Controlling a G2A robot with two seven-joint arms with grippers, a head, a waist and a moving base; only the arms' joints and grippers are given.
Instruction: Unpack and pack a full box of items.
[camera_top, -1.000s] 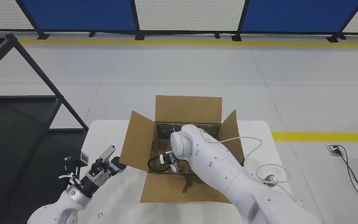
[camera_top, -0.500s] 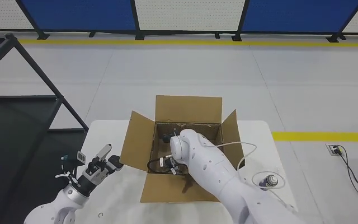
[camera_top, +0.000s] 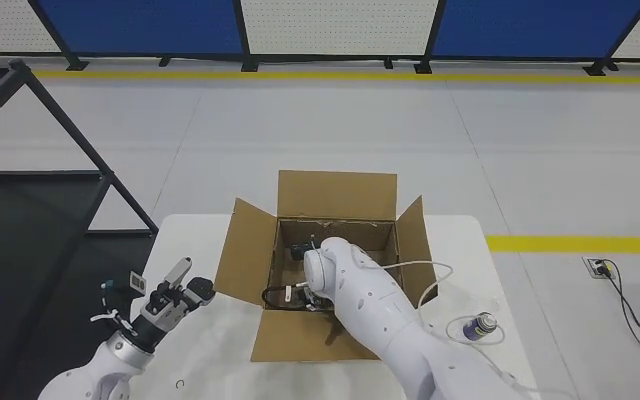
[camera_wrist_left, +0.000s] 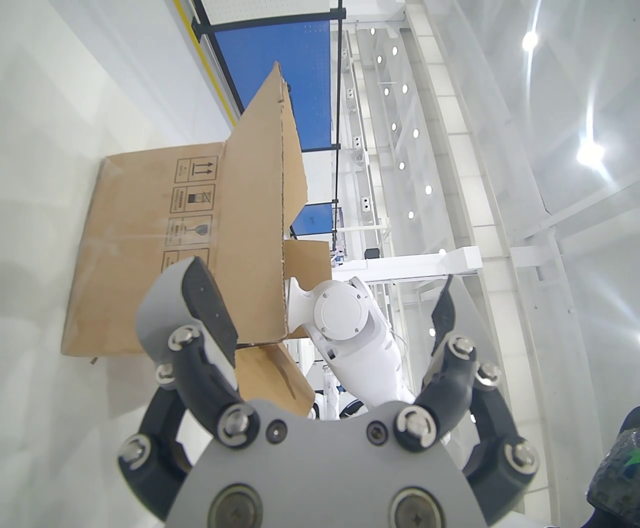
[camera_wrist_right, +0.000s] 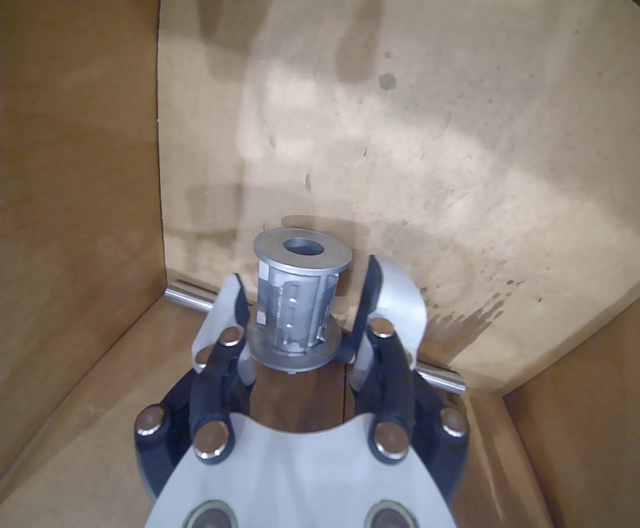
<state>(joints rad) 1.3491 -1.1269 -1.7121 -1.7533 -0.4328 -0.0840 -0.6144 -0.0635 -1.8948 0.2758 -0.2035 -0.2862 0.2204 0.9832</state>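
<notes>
Unpacking seems early: one can (camera_top: 481, 325) sits on the table (camera_top: 220, 340), the spread right gripper (camera_wrist_right: 303, 274) straddles a spool (camera_wrist_right: 295, 305) beside a rod (camera_wrist_right: 187, 295) in the box (camera_top: 335, 192), left gripper (camera_wrist_left: 322, 277) open, empty.

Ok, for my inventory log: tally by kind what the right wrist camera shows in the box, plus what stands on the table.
Cardboard box: 1
Metal flanged sleeve: 1
Metal rod: 1
Can: 1
Total: 4

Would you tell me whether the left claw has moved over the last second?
Yes. In the top view the left claw has drawn back a little, away from the box.
</notes>
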